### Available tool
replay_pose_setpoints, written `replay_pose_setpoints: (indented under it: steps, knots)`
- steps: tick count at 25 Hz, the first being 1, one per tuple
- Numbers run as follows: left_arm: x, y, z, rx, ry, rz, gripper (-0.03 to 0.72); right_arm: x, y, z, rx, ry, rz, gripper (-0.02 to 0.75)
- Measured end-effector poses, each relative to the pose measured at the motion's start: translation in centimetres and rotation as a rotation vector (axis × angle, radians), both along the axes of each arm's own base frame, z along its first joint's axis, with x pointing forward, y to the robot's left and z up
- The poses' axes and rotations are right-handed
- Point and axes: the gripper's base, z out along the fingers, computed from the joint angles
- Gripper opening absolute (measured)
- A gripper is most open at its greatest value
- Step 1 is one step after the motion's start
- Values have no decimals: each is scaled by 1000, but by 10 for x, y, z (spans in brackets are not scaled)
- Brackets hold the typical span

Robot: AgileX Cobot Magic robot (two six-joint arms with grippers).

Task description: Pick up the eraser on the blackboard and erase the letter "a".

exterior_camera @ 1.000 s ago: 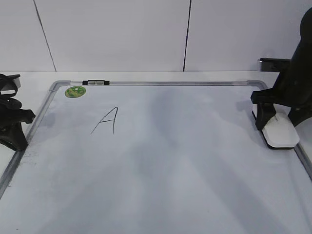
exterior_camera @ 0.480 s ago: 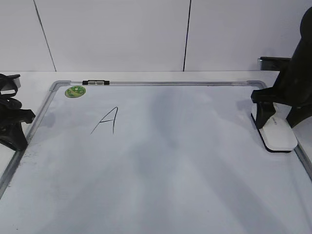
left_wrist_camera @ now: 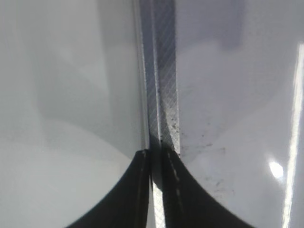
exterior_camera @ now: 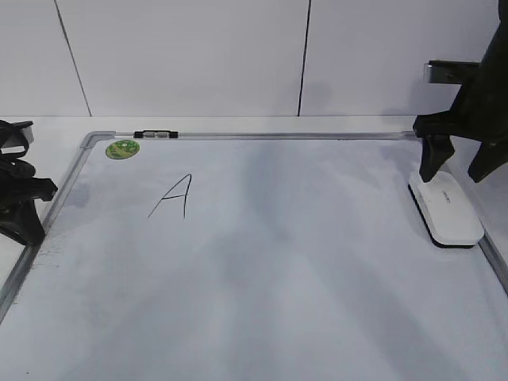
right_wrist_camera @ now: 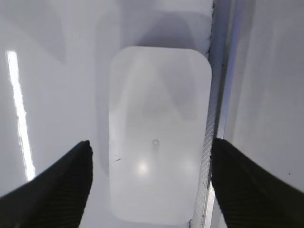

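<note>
The white eraser (exterior_camera: 446, 208) lies flat on the blackboard (exterior_camera: 278, 262) at its right edge, against the grey frame. My right gripper (exterior_camera: 456, 167) hangs open just above the eraser's far end, not touching it. In the right wrist view the eraser (right_wrist_camera: 159, 137) shows between the open jaws (right_wrist_camera: 151, 144), beside the frame (right_wrist_camera: 216, 95). My left gripper (exterior_camera: 24, 202) rests shut at the board's left frame, with its jaws (left_wrist_camera: 155, 152) over the frame rail (left_wrist_camera: 161, 95). No lowercase "a" shows on the board. Only a capital "A" (exterior_camera: 176, 196) is written at the upper left.
A round green sticker (exterior_camera: 122, 148) sits in the board's far left corner. A small black-and-silver clip (exterior_camera: 155, 135) sits on the far frame. A white panelled wall stands behind the table.
My right gripper has risen off the eraser and now hangs above it with open jaws. The eraser stays on the board. The left arm has not moved.
</note>
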Motion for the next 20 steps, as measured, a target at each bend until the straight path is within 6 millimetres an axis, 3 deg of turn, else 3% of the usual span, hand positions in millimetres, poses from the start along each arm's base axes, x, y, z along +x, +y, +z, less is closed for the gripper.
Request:
replay_pose_setpoints:
  steps: [9,20]
  knots:
    - [0,0,0,0,0,0,45,-18,0,42,7,-89,0,561]
    - [0,0,0,0,0,0,45,-101,-3,78,8,-120,0,559]
